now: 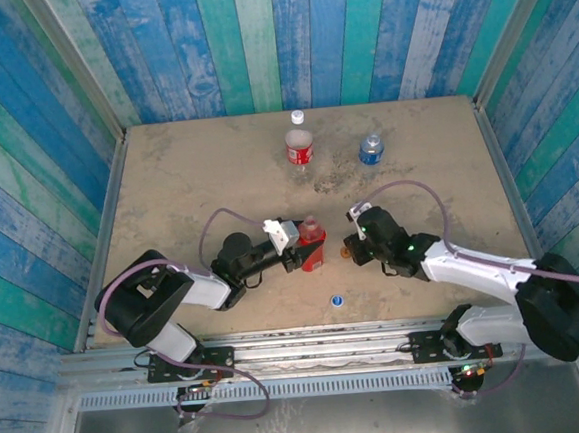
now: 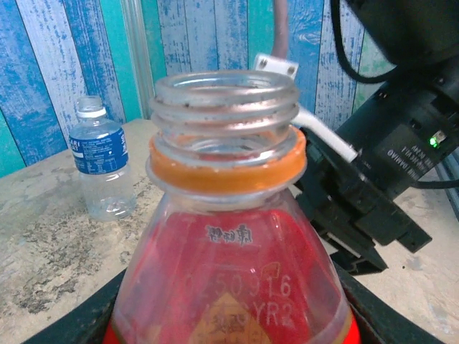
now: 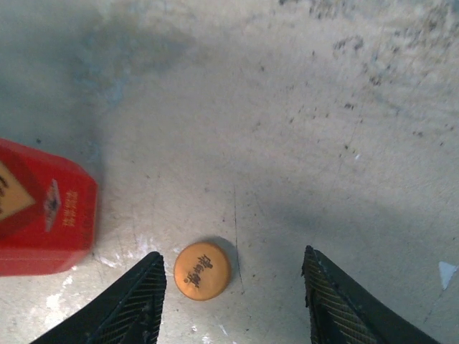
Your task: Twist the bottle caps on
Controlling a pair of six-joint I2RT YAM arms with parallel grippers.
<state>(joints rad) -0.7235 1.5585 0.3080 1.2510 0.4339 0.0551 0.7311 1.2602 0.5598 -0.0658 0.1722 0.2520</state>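
Pinches the uncapped red bottle (image 2: 231, 279) upright in left gripper (image 1: 310, 254); hangs right gripper (image 3: 232, 269), half open, over the orange cap (image 3: 202, 270) on the desk (image 3: 301, 136) beside it.

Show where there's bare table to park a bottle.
Far-left table, left of the red-label bottle; far-right, beyond the blue-label bottle. Crowded mid-table: left gripper on red bottle, right gripper over orange cap.

The top camera looks steeply down from above the near edge of the table (image 1: 167, 186), covering its whole surface. The left wrist camera sits level, tight against the red bottle (image 2: 229, 272), facing the plank wall (image 2: 43, 72). The right wrist camera looks down at a slant, close over the orange cap (image 3: 202, 270); all three share that bottle.
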